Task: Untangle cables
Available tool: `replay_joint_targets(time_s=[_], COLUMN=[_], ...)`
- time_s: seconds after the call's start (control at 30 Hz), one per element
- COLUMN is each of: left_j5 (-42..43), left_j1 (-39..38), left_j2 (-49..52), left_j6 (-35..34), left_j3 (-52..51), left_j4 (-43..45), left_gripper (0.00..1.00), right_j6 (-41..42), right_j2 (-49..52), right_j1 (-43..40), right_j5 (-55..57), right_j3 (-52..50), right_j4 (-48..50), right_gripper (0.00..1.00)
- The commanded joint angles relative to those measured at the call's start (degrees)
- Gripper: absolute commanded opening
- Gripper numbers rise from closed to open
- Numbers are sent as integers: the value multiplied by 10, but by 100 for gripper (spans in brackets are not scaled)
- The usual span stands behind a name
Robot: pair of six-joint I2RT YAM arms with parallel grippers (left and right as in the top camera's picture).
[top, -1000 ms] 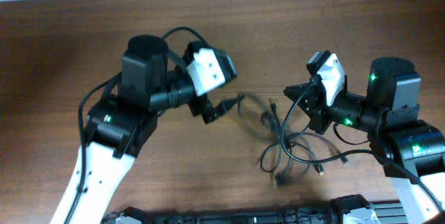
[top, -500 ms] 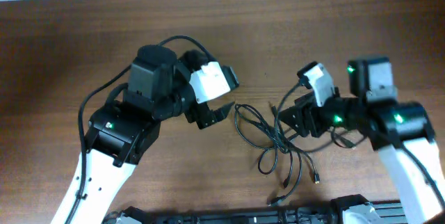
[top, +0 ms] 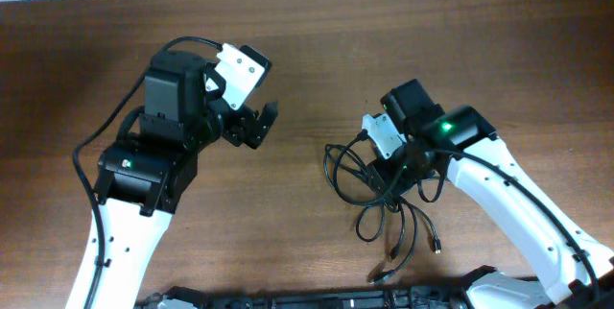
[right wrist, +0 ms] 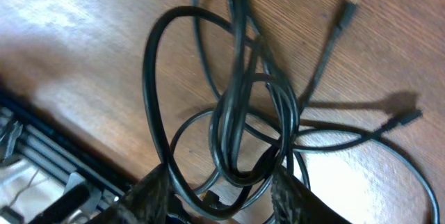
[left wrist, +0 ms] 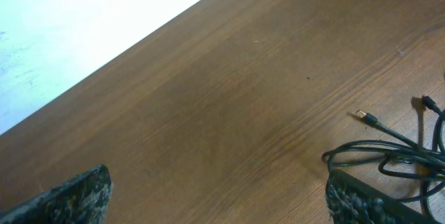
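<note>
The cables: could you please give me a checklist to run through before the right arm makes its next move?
1. Left gripper open and empty: ok.
2. Left gripper away from the cables: ok.
3. Right gripper over the tangle, strands below its fingers: ok.
4. Right gripper firmly closed on a strand: not ok.
5. Cables separated: not ok, several loops cross in one knot.
6. A plug lying free on the table: ok.

Black cables (right wrist: 233, 78), perhaps gold-tipped; brown woodgrain table (top: 317, 69)
</note>
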Motion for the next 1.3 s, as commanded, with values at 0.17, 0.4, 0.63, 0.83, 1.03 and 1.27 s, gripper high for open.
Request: replay_joint_targets(time_s=[0.17,0.4,0.63,0.83,1.03,1.27], left_j5=[-4,-4,-4,-4,-4,-8], left_j1=[2,2,2,2,2,23], left_j2=[9,19,19,19,19,19], left_j6=[-12,-12,-12,-12,-12,-53], left_j3=[3,3,3,3,3,3], left_j4=[0,1,11,12,13,30], left_gripper=[99,99,99,99,99,99], right_j6=[41,43,48,86,57,73], right_j2=[28,28,28,21,8,9], right_j1=[39,39,57,57,59,157], right_j5=[37,33,39,82,48,76], right_j3=[-12,-12,-17,54,68,58], right_j4=[9,2,23,38,-1,-15], right_gripper=[40,39,35,36,36,37])
